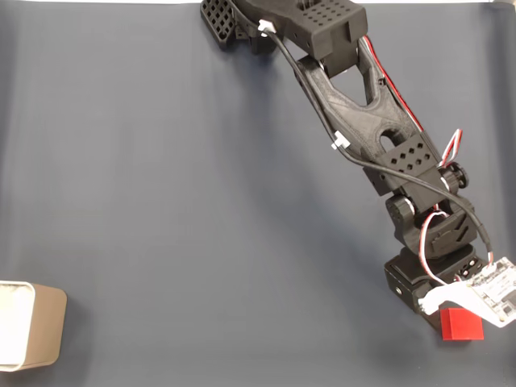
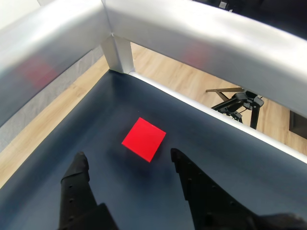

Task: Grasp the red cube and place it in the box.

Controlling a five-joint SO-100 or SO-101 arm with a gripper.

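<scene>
The red cube (image 1: 461, 324) lies flat on the dark mat at the lower right of the fixed view, partly tucked under the arm's wrist and its white circuit board (image 1: 493, 292). In the wrist view the red cube (image 2: 144, 139) rests on the mat just ahead of my gripper (image 2: 128, 155), roughly centred between the two black fingers. The gripper is open and holds nothing; both fingertips (image 2: 80, 160) are clear of the cube. The box (image 1: 28, 325), beige with a white inside, stands at the lower left edge of the fixed view, far from the arm.
The black arm (image 1: 355, 121) stretches from the top centre down to the lower right. In the wrist view a silver metal rail (image 2: 192, 28) borders the mat close behind the cube, with wooden floor and a black tripod (image 2: 240, 103) beyond.
</scene>
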